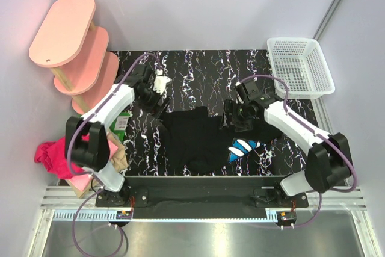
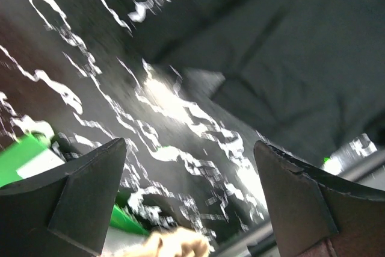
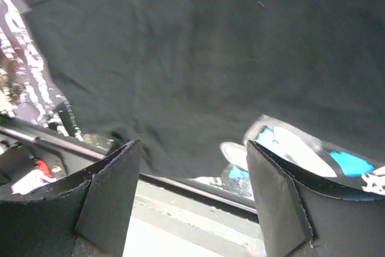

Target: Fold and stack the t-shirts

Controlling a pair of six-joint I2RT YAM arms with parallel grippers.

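While both arms were reaching over the black marble-pattern table [image 1: 192, 67], you saw the black t-shirt [image 1: 191, 142] lying spread flat at the near middle of the table, between the two grippers. A blue-and-white print [image 1: 243, 147] showed at the shirt's right edge. From the top view you could not tell whether it belonged to the same cloth.

The left gripper [image 1: 157, 105] stood at the shirt's far-left corner. In the left wrist view its jaws were parted wide, with only table surface between the fingers [image 2: 90, 191], and the black t-shirt [image 2: 289, 46] lay ahead of them. The right gripper [image 1: 231, 117] stood at the far-right corner. In the right wrist view its jaws were likewise released and held nothing, with the black t-shirt [image 3: 198, 58] filling the frame beyond them and the blue-and-white print [image 3: 289, 148] near the right finger.

You found the other t-shirts heaped off the table's left edge:
- a magenta shirt [image 1: 51, 154]
- a pink shirt [image 1: 78, 182]
- a tan shirt [image 1: 120, 157]

A green packet [image 1: 122, 123] lay on the table just beside the tan shirt. A white basket [image 1: 298, 64] sat at the far-right corner, and a pink tiered shelf [image 1: 72, 40] stood at the far left.
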